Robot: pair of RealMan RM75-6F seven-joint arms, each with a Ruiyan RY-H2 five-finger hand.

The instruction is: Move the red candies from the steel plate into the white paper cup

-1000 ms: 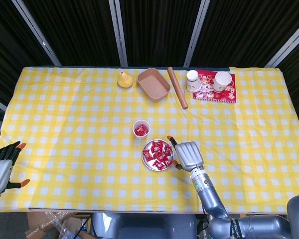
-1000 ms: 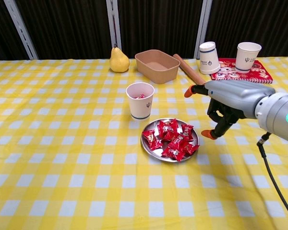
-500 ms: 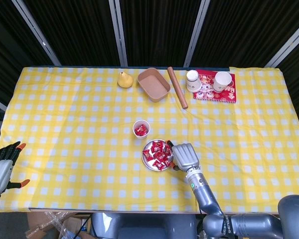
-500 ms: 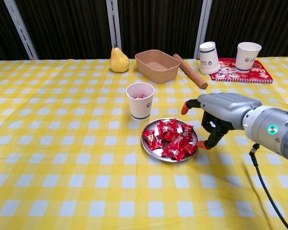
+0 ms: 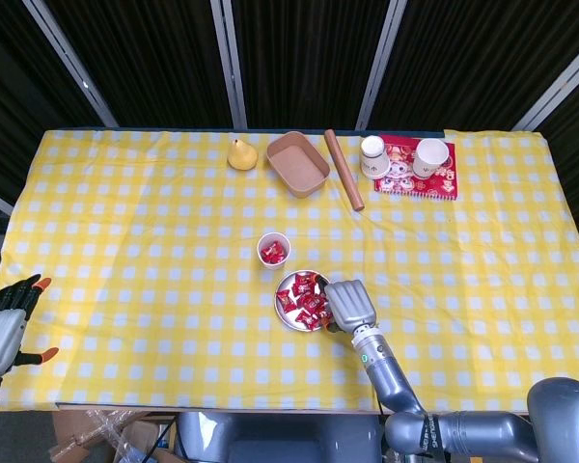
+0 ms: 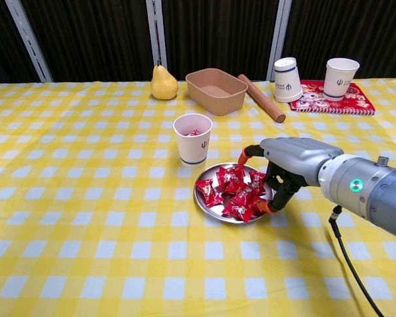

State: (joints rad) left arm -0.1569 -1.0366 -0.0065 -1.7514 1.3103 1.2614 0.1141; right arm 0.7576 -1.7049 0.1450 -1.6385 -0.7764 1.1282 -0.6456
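Several red candies [image 6: 236,192] piled on steel plate [image 6: 208,203], white paper cup [image 6: 193,139] just behind plate. My right hand [image 6: 284,165] over plate's right edge, fingers spread, nothing held. My left hand [image 5: 2,326] far from plate, fingers spread.

Red candies [image 6: 236,192], steel plate [image 6: 210,207], white paper cup [image 6: 192,139] (dark band), yellow-white checked tablecloth [image 6: 86,198].

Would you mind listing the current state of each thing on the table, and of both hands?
Steel plate: upright, holding a pile of red candies.
White paper cup: upright, some red candy inside.
Right hand: over the plate's right edge, fingers spread, reaching into the candies; no grip visible.
Left hand: open, at the table's left edge, holding nothing.
Brown tray: upright, empty.
Cup on red booklet: upright.
Cup beside it: upside down.
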